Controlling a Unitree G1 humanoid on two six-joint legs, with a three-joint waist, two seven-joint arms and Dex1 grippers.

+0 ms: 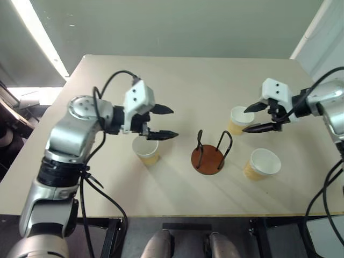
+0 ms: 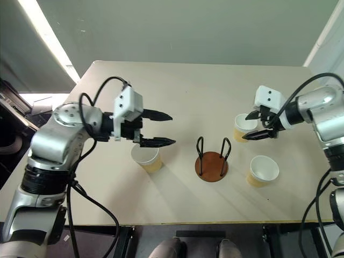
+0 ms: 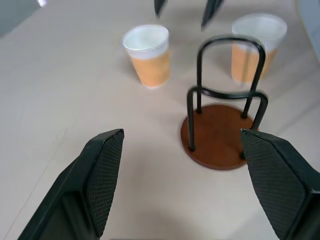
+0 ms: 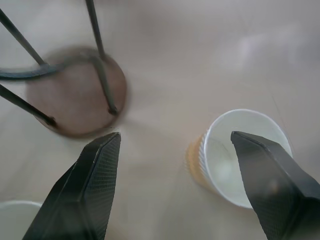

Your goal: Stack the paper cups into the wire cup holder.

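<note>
Three tan paper cups stand upright on the table. One cup (image 1: 147,150) sits left of the wire cup holder (image 1: 208,156), just below my left gripper (image 1: 173,122), which hangs open and empty above it, pointing right. The holder has a reddish-brown disc base (image 3: 220,137) and black wire loops with nothing in them. At the right, my open right gripper (image 1: 249,119) hovers at the rim of the farther cup (image 1: 239,119); this cup (image 4: 240,155) lies below and between its fingers in the right wrist view. A nearer cup (image 1: 262,164) stands right of the holder.
The beige table (image 1: 177,80) ends in a front edge close to the cups and holder. Cables hang from both arms. Bare tabletop stretches behind the holder toward the far edge.
</note>
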